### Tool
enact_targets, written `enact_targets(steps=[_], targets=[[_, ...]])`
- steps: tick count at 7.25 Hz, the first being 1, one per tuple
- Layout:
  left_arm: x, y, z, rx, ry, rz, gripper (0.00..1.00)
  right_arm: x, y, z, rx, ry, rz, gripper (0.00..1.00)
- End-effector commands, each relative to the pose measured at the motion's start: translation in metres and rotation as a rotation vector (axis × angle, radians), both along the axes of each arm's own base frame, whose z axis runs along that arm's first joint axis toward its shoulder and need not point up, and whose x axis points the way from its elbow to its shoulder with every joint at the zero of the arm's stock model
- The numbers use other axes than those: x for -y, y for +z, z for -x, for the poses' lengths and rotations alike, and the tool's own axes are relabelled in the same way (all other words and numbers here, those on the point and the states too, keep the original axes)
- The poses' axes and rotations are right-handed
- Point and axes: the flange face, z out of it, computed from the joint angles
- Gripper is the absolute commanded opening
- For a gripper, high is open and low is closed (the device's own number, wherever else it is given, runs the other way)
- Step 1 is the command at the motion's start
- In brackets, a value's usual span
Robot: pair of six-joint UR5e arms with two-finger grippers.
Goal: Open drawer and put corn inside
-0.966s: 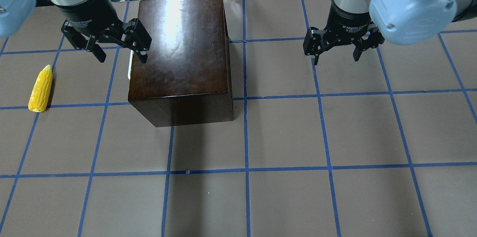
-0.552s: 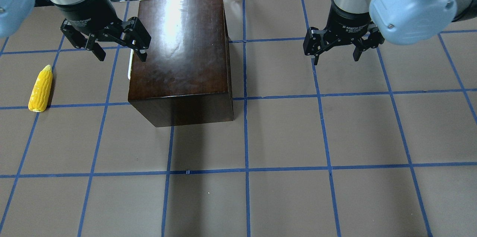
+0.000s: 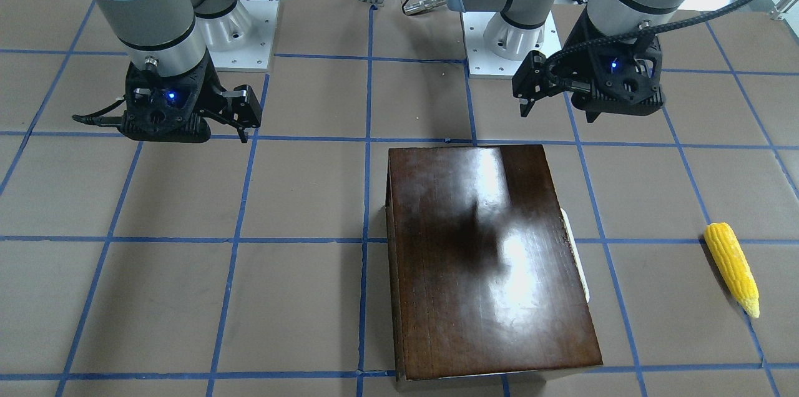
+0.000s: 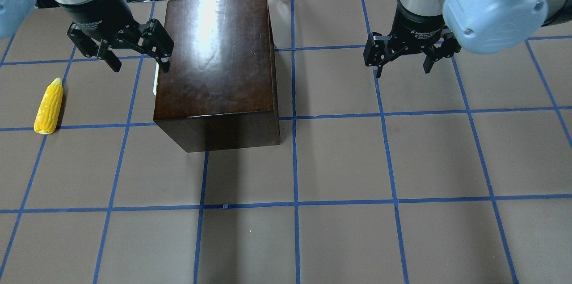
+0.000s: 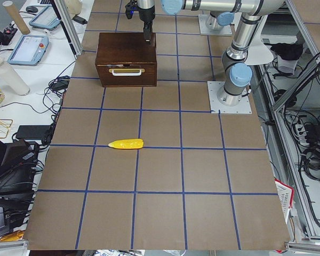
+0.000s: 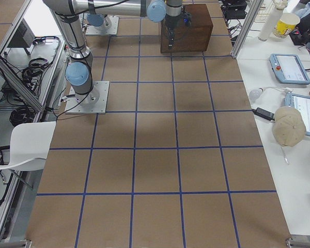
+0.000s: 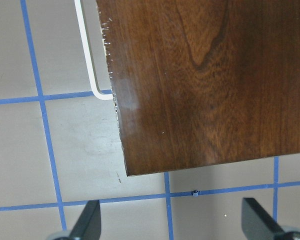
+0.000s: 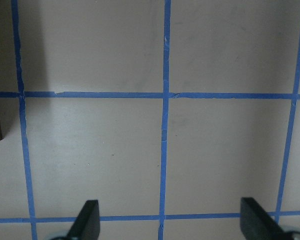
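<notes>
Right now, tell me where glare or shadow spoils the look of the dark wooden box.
Overhead exterior: the dark glossy wooden box has white glare across the far part of its top. Exterior front-facing: a glare patch mid-top, beside a dark smudge, shadow or reflection. Left wrist-mounted: sharp grain, faint sheen.

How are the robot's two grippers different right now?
The left gripper hangs right by the dark box, near its white handle; the right gripper hangs over bare table, away from the box. The left gripper is on the side where the corn lies; the right gripper is far from it. Both are open, fingers holding nothing.
</notes>
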Motion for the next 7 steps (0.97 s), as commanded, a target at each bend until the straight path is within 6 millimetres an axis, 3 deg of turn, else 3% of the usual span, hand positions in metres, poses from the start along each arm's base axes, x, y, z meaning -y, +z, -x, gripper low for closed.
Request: enact_targets(steps=[1,3,4,6,7], targets=[[0.015,0.005,-0.049,-0.014,0.068,0.015,1.0,0.0,0.001,0.0,0.0,0.0,0.002,1.0],[0.036,0.011,-0.109,-0.047,-0.008,0.041,1.0,0.0,0.0,0.0,-0.001,0.0,0.0,1.0],[0.043,0.001,-0.141,-0.059,0.032,0.028,1.0,0.0,0.001,0.0,-0.001,0.0,0.002,1.0],[0.063,-0.021,-0.174,-0.089,-0.022,0.058,1.0,0.0,0.001,0.0,-0.001,0.0,0.002,1.0],[0.068,-0.041,-0.178,-0.142,-0.018,0.038,1.0,0.0,0.0,0.0,-0.001,0.0,0.0,1.0]])
